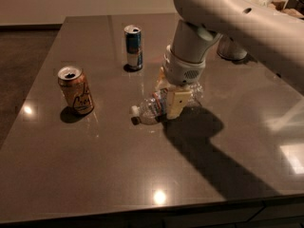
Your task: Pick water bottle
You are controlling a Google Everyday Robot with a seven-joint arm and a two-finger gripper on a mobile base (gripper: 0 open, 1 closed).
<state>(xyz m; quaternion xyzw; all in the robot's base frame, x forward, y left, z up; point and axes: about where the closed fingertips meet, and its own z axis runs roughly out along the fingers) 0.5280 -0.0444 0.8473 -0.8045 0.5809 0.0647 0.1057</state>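
Observation:
The water bottle (151,108) lies on its side on the dark table (142,175), its white cap (135,110) pointing left. It is clear ribbed plastic with a coloured label band that is partly hidden. My gripper (169,92) has come down over the bottle's right half. The near finger (175,103) stands in front of the bottle and the other finger (162,76) behind it. The jaws are open and straddle the bottle, which still rests on the table.
An orange-gold can (76,90) stands at the left. A slim blue-silver can (133,47) stands behind the bottle. A rounded grey object (231,49) sits at the back right under my arm. The table's front edge runs along the bottom.

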